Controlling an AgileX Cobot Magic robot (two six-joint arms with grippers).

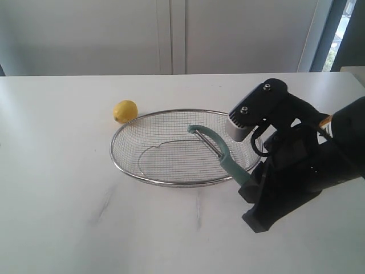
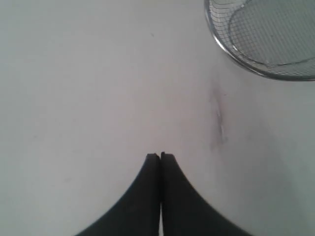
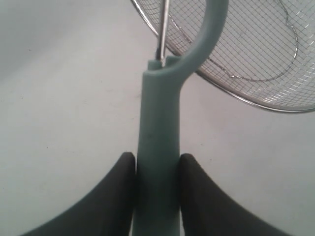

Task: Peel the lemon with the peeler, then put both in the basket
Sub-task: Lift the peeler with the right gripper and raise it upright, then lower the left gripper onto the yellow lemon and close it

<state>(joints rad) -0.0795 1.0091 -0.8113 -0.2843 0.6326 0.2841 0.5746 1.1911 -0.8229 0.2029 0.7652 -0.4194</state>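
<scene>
1. The right fingers (image 3: 115,196) clamp the peeler (image 3: 157,123) by its handle, and its hooked head and blade hang over the basket (image 1: 126,157).
2. The lemon (image 1: 125,111) sits on the table (image 1: 57,200), just outside the basket's far-left rim.
3. The left fingers (image 2: 142,196) are pressed together and hold nothing, above the table near the basket.

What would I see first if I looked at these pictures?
Probably the big black right gripper clamping a teal peeler, whose hooked head hangs over the silver mesh basket in the middle of the white table. Next, the bright yellow lemon sitting on the table just beyond the basket's far rim.
</scene>
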